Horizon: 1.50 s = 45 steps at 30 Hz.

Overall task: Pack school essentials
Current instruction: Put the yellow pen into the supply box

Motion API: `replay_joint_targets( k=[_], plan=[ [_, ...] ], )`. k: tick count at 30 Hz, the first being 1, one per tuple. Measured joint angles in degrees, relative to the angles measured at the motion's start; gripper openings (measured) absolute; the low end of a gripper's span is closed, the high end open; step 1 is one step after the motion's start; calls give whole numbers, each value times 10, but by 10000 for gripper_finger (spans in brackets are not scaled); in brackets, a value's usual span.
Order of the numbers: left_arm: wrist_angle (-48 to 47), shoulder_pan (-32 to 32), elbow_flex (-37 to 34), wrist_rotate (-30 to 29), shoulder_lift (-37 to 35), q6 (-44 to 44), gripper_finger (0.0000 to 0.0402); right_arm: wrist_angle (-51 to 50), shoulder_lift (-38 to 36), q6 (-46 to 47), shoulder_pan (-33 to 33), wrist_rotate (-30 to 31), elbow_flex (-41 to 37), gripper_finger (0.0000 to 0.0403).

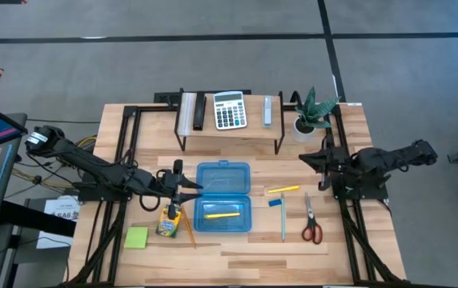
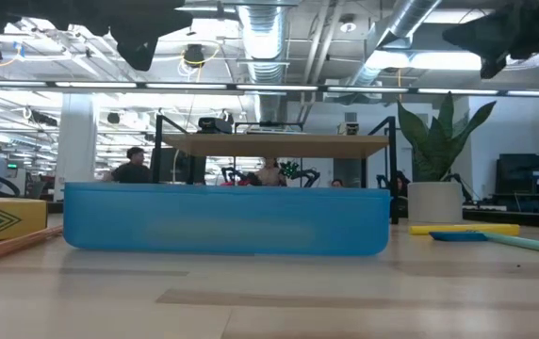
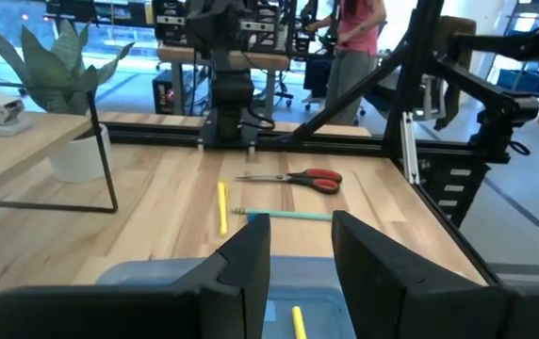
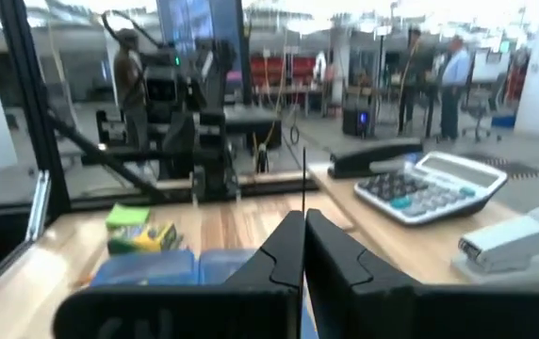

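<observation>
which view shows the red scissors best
The high view: the red-handled scissors lie whole on the table, seen from above, blades and handles clear. The left wrist view shows them flat and farther off. The low and right wrist views do not show them.

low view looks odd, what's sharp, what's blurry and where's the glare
Low view: the blue case up close is soft while the room behind reads sharper; ceiling lights glare bright, leaving both arms dark silhouettes at the top. Right wrist view: the scene behind its own claw is blurred.

From overhead we look straight down; at tabletop level we face the blue case (image 2: 226, 219) close up; both wrist cameras look across the table, sharing that case (image 1: 223, 197).
</observation>
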Motion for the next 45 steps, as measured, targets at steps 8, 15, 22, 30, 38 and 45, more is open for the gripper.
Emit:
replay_joint_targets(
  k=[8, 15, 22, 30, 38, 45],
  plan=[
    [0, 0, 0, 4, 0, 3, 102, -152, 152, 125, 0, 0, 85, 97],
    [-6, 0, 0, 5, 0, -2, 102, -232, 271, 230, 0, -64, 154, 144],
    [-8, 0, 0, 9, 0, -5, 102, -308, 365, 251, 0, -144, 184, 154],
    [-14, -1, 0, 9, 0, -9, 102, -426, 492, 250, 0, -150, 185, 151],
    [-19, -1, 0, 9, 0, -20, 102, -406, 589, 227, -23, -169, 185, 152],
    [-23, -10, 0, 10, 0, -20, 102, -380, 646, 193, -52, -206, 185, 163]
  ],
)
